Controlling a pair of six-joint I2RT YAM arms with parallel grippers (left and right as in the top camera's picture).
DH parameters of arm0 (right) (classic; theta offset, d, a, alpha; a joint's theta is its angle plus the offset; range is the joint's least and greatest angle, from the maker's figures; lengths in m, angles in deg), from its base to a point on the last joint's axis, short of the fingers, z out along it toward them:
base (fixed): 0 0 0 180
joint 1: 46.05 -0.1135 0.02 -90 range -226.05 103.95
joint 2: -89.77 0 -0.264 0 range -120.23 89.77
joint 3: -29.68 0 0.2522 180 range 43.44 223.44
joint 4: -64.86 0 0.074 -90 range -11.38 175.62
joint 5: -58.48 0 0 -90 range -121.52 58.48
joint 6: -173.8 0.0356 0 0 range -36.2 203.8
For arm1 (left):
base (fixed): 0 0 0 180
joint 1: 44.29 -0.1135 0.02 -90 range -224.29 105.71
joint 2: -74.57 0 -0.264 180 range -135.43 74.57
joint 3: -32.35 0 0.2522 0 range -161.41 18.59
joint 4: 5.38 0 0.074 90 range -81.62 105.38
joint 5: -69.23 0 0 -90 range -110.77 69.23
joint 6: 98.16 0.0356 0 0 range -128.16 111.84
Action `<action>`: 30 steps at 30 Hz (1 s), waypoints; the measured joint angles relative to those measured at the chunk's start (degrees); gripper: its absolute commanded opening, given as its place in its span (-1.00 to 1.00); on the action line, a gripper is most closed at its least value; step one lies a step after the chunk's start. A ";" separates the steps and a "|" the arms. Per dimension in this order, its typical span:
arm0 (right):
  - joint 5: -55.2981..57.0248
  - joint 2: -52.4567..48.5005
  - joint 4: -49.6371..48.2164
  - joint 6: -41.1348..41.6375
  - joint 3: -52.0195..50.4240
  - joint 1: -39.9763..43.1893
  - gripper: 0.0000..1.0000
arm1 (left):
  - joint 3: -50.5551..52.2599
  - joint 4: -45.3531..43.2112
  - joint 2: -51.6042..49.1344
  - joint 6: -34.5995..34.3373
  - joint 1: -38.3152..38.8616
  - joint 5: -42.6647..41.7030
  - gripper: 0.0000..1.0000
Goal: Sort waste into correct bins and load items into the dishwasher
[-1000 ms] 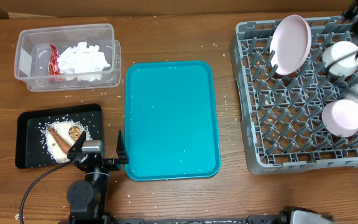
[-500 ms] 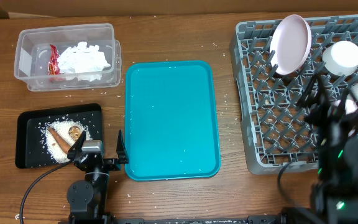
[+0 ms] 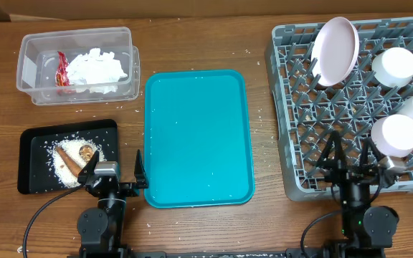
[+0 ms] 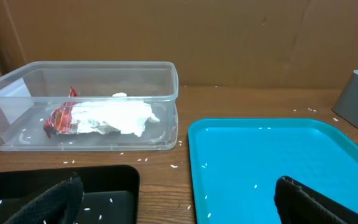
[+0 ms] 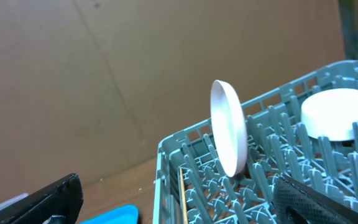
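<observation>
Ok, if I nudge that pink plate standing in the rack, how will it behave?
The pink plate looks rigid and smooth, so it is probably slippery to grip. It stands on edge, leaning among the tines of the rack, so a sideways push could well tip it. It seems thin, perhaps light.

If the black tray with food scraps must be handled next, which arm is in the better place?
Left, I judge. The left gripper sits right beside the black tray, jaws open; the right gripper is far off at the dish rack.
</observation>
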 measured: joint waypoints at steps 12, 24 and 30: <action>-2.45 4.15 -2.47 -3.21 -5.20 -0.39 1.00 | 0.00 0.00 0.00 0.00 0.00 0.00 1.00; -3.21 4.26 6.16 -8.57 -5.20 -3.41 1.00 | 0.00 0.00 0.00 0.00 0.00 0.02 1.00; -3.32 4.26 6.16 -12.39 -5.20 -3.43 1.00 | 0.00 0.00 0.00 0.00 0.00 0.00 1.00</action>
